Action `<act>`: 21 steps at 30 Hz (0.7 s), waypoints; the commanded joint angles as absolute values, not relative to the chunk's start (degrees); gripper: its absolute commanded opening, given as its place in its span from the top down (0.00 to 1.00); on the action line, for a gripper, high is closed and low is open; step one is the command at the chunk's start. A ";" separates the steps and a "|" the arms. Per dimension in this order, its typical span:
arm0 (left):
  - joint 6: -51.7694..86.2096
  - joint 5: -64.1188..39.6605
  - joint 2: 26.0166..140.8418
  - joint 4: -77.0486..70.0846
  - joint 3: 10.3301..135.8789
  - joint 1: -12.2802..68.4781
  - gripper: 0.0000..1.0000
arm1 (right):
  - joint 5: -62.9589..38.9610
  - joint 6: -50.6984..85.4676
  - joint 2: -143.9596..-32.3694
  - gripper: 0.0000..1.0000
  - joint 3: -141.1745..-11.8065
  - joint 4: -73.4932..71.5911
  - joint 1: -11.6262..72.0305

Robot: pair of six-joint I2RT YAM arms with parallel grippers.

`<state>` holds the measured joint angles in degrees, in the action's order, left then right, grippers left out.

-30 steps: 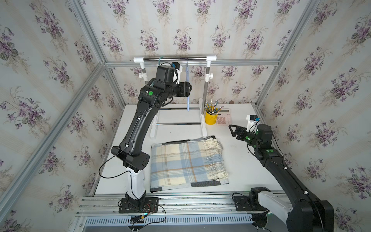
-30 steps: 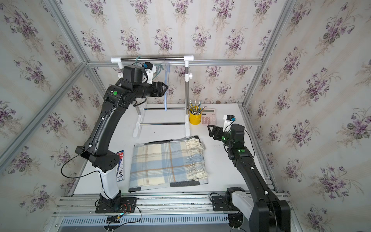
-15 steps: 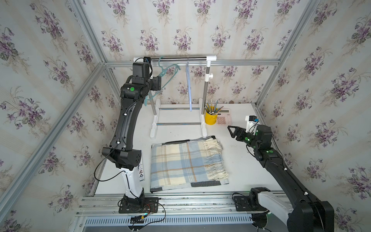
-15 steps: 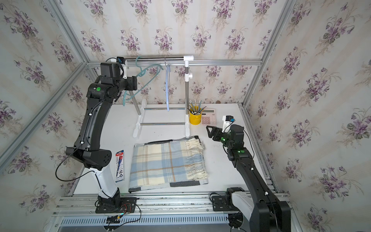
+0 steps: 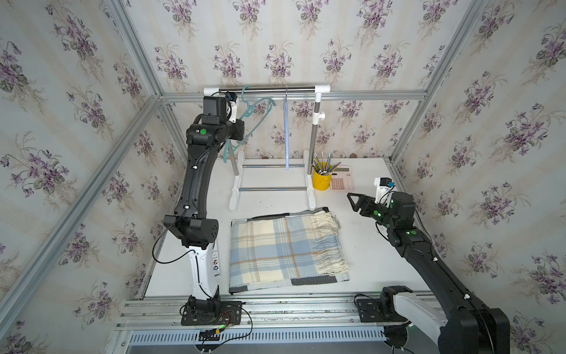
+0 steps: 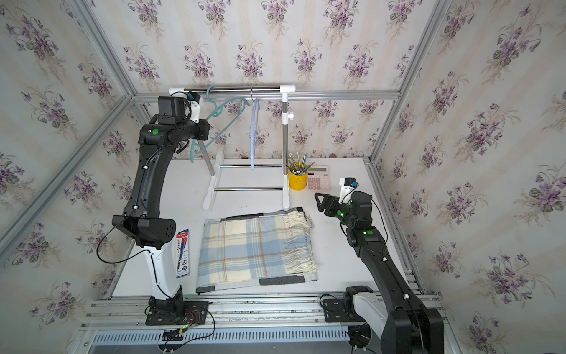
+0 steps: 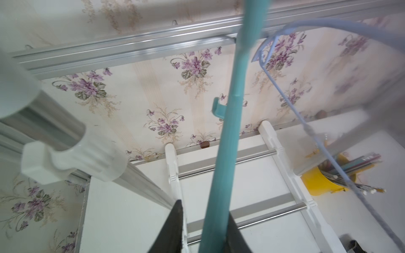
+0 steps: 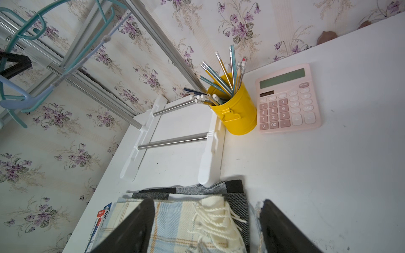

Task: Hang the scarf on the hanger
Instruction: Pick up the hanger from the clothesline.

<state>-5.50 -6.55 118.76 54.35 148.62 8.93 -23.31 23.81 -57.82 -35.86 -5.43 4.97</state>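
Grip comes first: your left pincer (image 7: 205,232) has closed on the teal hanger (image 7: 228,122), so lift its hook clear off the rack rail (image 5: 266,89) while the right pincer (image 8: 206,227) waits wide open and empty over the folded plaid scarf (image 5: 284,248) lying on the desk (image 5: 367,257) before the rack.

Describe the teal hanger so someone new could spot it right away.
Find the white garment rack at the table's back edge. Two hangers hang from its top rail. The teal hanger is the one nearer the left arm; unlike the pale blue hanger, it swings out at a slant.

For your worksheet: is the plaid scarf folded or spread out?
Folded: the blue-and-cream plaid scarf lies flat in layers, fringe on top.
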 commanded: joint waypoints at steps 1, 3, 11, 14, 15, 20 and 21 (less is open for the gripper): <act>-4.58 -8.22 118.02 53.97 148.82 8.79 0.83 | -23.24 23.74 -58.24 0.21 -35.64 -7.41 5.10; -4.53 -8.26 117.95 54.12 148.80 8.79 0.89 | -23.25 23.90 -58.43 0.21 -35.52 -7.62 5.14; -2.04 -10.90 115.36 50.29 147.42 8.83 1.00 | -23.37 24.04 -58.79 0.21 -35.18 -8.25 5.19; -0.44 -11.85 112.48 46.55 145.21 8.87 1.00 | -23.22 24.04 -58.98 0.21 -35.07 -8.33 5.22; 0.06 -11.49 111.26 45.87 144.09 8.88 1.00 | -23.28 24.07 -58.98 0.21 -35.00 -8.41 5.19; 0.15 -7.04 102.81 42.42 133.27 8.88 1.00 | -23.12 24.05 -58.80 0.21 -34.98 -8.41 5.35; 0.03 -5.76 100.81 41.86 130.54 8.88 1.00 | -23.13 24.12 -58.80 0.21 -34.98 -8.49 5.28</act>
